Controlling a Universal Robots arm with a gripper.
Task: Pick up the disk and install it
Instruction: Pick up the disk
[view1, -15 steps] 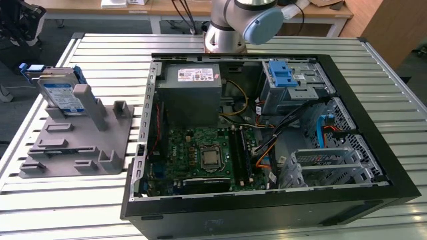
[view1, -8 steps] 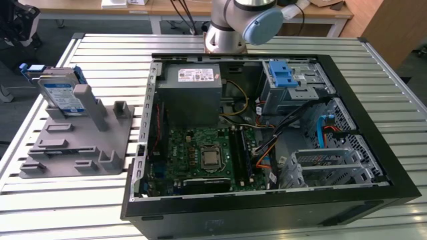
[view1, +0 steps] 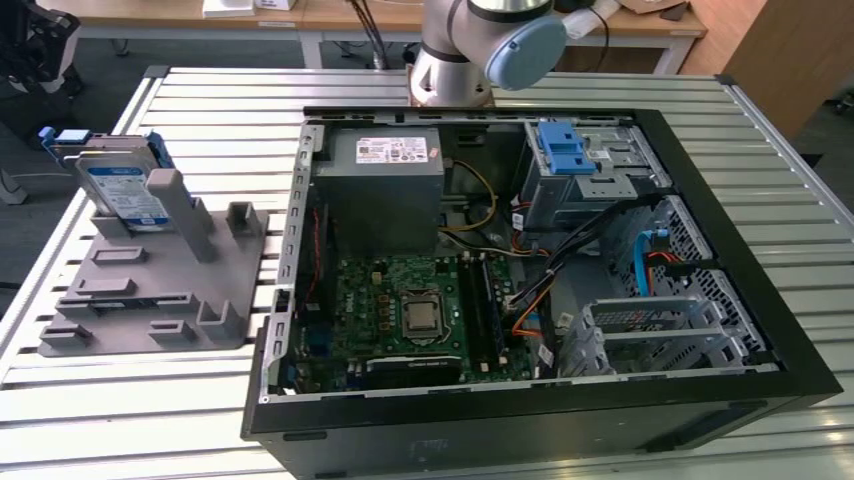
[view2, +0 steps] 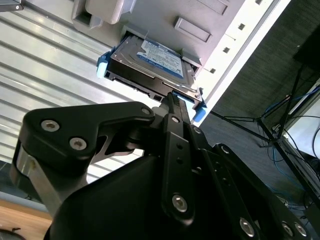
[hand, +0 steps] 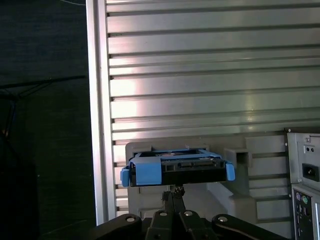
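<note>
Points closed, empty fingers (view2: 172, 107) straight at the middle of the near edge of the disk (view2: 150, 62), propped in the holder (view1: 147, 290) on the table (view1: 200, 100), long axis crosswise to them.

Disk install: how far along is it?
Done: nothing that shows. The disk stands in the grey holder at the exterior view's left, outside the open computer case. In hand: the gripper is shut on nothing and points at the disk, apart from it, in both wrist views. Left: both the pickup and the install.
</note>
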